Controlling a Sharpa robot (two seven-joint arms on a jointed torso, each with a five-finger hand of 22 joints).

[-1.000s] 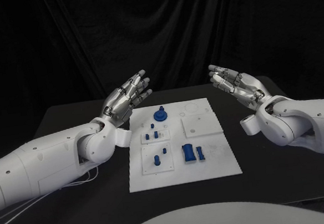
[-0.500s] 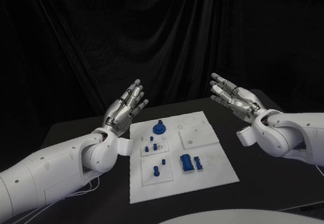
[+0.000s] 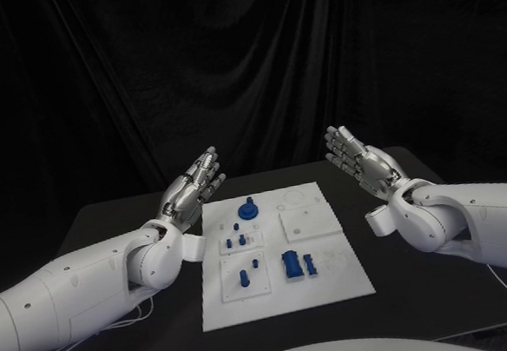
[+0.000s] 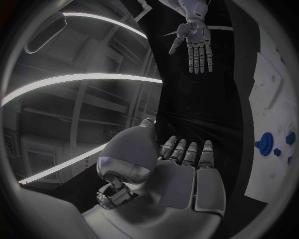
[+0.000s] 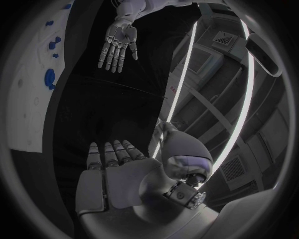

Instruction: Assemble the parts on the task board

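Note:
The white task board (image 3: 344,282) lies in the middle of the black table, and its edge also appears in the left wrist view (image 4: 261,184) and the right wrist view (image 5: 25,114). Blue parts are on it: a round knobbed piece (image 3: 248,210) (image 4: 266,144) (image 5: 50,78) at the far end, small pegs (image 3: 239,239) in the middle, a larger block (image 3: 293,263) nearer me. My left hand (image 3: 192,187) (image 4: 181,174) (image 5: 118,42) is raised above the board's far left corner, fingers straight and apart, holding nothing. My right hand (image 3: 360,161) (image 5: 118,172) (image 4: 194,42) mirrors it at the far right, palm inward, empty.
The black table (image 3: 121,219) reaches past the board on both sides. A dark curtain hangs behind it. Thin white cables (image 3: 61,345) trail under my left arm at the table's near left.
The whole picture has shifted, so the camera has moved. Both hands are still raised and open, and stay empty. The parts on the board lie as before.

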